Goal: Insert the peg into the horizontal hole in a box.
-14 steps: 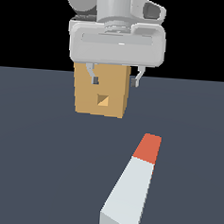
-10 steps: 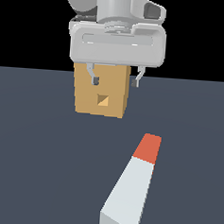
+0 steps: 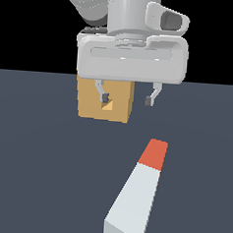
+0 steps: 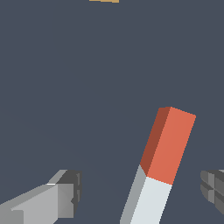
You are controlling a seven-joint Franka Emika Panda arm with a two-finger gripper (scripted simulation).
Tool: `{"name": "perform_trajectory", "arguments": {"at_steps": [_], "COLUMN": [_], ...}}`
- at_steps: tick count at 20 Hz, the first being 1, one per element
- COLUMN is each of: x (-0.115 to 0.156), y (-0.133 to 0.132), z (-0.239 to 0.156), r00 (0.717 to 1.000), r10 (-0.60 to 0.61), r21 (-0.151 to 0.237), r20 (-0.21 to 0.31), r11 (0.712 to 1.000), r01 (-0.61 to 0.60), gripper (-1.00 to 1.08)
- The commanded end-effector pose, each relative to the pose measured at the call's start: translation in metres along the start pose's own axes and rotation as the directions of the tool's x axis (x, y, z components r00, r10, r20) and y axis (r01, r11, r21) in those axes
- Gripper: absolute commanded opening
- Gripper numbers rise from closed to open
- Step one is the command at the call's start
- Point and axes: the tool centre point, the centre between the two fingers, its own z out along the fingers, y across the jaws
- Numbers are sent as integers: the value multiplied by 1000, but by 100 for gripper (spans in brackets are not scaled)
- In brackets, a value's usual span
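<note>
The peg [image 3: 138, 194] lies flat on the dark floor, a pale grey-white bar with its orange-red end [image 3: 154, 153] pointing away toward the box. The tan box [image 3: 103, 104] stands farther back, partly hidden behind my hand; its small square hole [image 3: 107, 105] shows in the face. My gripper [image 3: 126, 98] hangs open above the floor, in front of the box and short of the peg, holding nothing. In the wrist view the peg's [image 4: 159, 166] red end lies between my two fingertips [image 4: 65, 192], well below them.
The dark grey floor [image 3: 35, 172] stretches all around. A sliver of the box [image 4: 104, 1] shows at the wrist view's edge.
The hand has shifted slightly toward the exterior view's right. Peg and box have not moved.
</note>
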Motion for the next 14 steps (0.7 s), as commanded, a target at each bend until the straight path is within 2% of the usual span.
{"name": "perform_trajectory", "arguments": {"at_steps": [1,8,14], "x": [-16,-71,-102], "y": [8,30,38], "z": [13,54,76], "r00": [999,975,951], "r10": [51,220,310], "r21": [2,7,10], "r20": [2,4,4], "r11": [999,975,951], "r01": [-52,-221,-310], "gripper": [100,100,100]}}
